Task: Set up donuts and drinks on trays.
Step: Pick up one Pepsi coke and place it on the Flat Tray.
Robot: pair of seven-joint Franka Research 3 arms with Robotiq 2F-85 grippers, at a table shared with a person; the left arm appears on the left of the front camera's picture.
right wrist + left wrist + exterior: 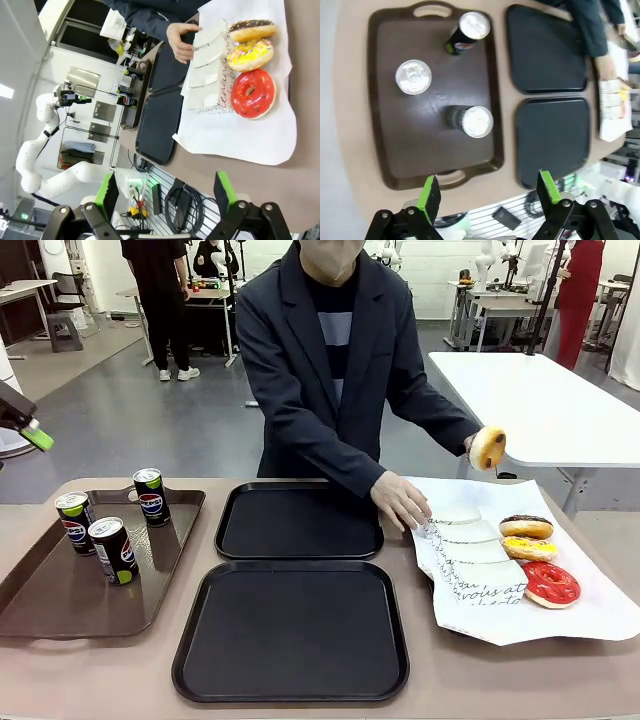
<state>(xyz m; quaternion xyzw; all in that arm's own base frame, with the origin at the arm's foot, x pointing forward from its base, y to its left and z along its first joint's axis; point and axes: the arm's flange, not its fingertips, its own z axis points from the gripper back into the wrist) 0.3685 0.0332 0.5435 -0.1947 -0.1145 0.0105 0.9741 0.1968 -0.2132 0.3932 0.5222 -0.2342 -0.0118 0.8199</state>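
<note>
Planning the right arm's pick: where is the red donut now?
In the front view the red donut lies on the white paper at the table's right side, closest to the robot, next to the yellow donut and right of the near black tray.

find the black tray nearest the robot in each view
front view: near black tray, bottom centre
left wrist view: lower right, beside the brown tray
right wrist view: left of centre, running up the picture
shared landmark: white paper at its side
</note>
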